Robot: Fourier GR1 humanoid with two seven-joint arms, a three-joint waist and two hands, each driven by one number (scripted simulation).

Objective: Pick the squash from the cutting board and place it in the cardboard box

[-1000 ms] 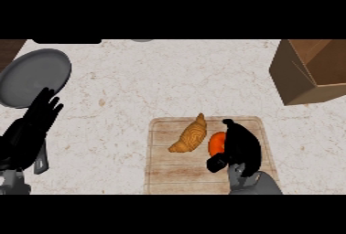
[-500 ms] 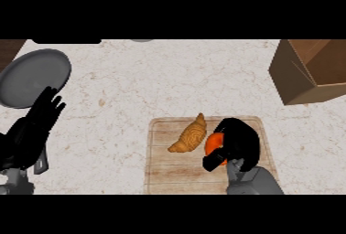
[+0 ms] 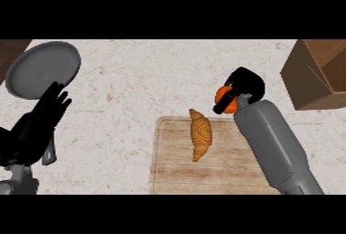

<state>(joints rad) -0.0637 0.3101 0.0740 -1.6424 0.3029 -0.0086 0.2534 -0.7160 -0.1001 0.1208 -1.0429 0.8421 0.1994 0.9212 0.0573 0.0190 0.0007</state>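
1. Right hand (image 3: 247, 83): fingers and thumb are curled round the squash (image 3: 224, 98); the hand is clamped on it and covers its upper right part
2. Squash: orange and rounded, only its left and lower side shows past the black fingers; it is off the board (image 3: 174, 170) and shows just beyond the board's far right corner, over the counter (image 3: 135, 91)
3. Squash relative to box (image 3: 312, 78): apart, with bare counter between them; the box lies to the right, at the view's right edge, and is cut off by that edge
4. Right forearm (image 3: 272, 142): grey, runs from the lower right up to the hand and crosses the right side of the board
5. Board: pale wood, lower centre; a croissant (image 3: 201, 137) lies on its upper middle, lengthwise away from the robot, just left of the forearm and not touching the squash
6. Left hand (image 3: 49, 110): at the left edge, fingers straight and apart, pointing up, holding nothing; at rest
7. Frying pan: grey and round, upper left on the counter; the left fingertips show at its lower rim, and contact cannot be judged
8. Box interior: too little is in view to report on
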